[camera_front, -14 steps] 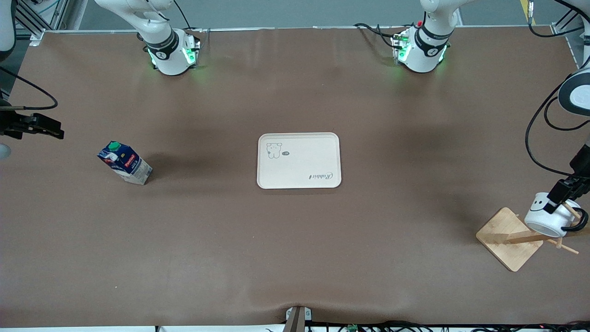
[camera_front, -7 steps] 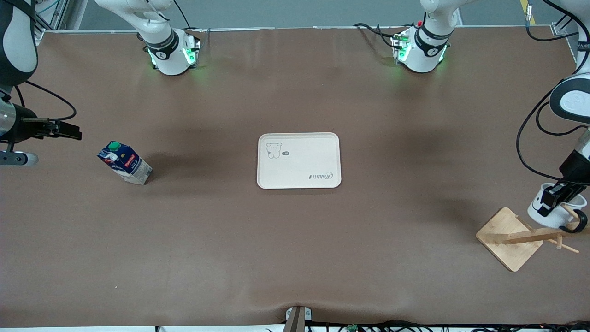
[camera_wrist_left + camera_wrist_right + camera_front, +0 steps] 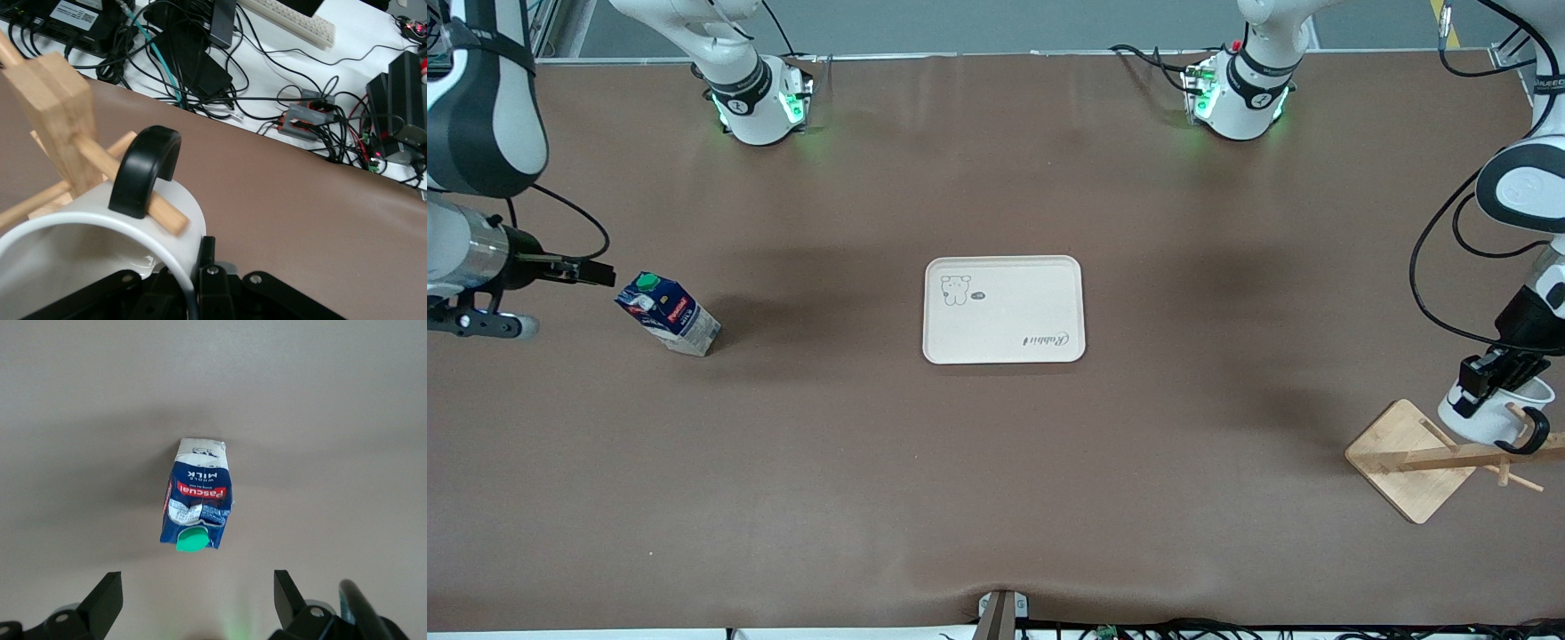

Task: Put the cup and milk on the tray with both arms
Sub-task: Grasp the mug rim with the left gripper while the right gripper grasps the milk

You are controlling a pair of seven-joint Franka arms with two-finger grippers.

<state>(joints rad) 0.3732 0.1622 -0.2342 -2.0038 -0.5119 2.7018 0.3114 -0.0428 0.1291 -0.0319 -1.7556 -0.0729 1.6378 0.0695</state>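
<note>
The milk [image 3: 196, 501] carries two readable lines on its side — "Pascual" in white on the red label and "WHOLE MILK" in white on the blue above it; in the right wrist view both appear upside down, ahead of the spread fingers. The tray [image 3: 1003, 309] bears a short line of script — printed near one corner.

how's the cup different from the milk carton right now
The cup hangs by its black handle on a peg of the wooden rack; the milk stands on the table.
The left gripper grips the cup's rim; the open right gripper is beside the milk, not touching.
The cup is white; the milk is dark blue, green-capped.
Neither is on the tray.
</note>
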